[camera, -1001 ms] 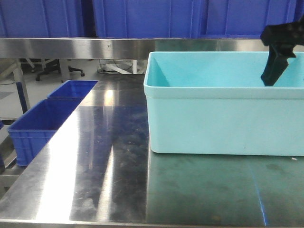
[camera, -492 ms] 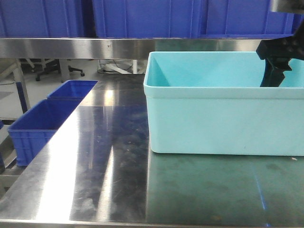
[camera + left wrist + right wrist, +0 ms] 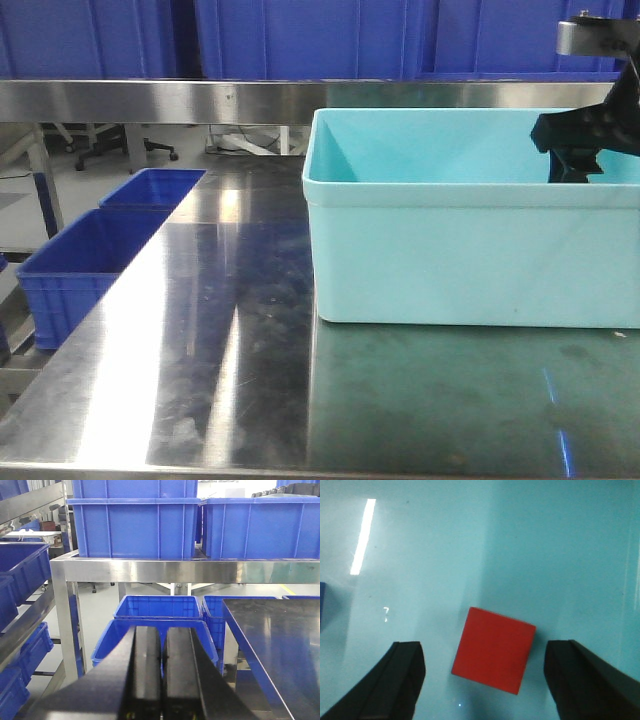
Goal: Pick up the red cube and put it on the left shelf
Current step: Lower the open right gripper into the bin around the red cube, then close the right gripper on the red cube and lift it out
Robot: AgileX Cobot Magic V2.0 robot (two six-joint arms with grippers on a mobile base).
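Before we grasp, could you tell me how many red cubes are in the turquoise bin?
1. The red cube lies on the turquoise bin floor, framed by the open right gripper fingers. Others may sit outside this view.

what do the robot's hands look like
The left hand is matte black with two long, flat fingers. The right hand is black too, with broad wedge-shaped fingers and a blocky body under a silver fitting.
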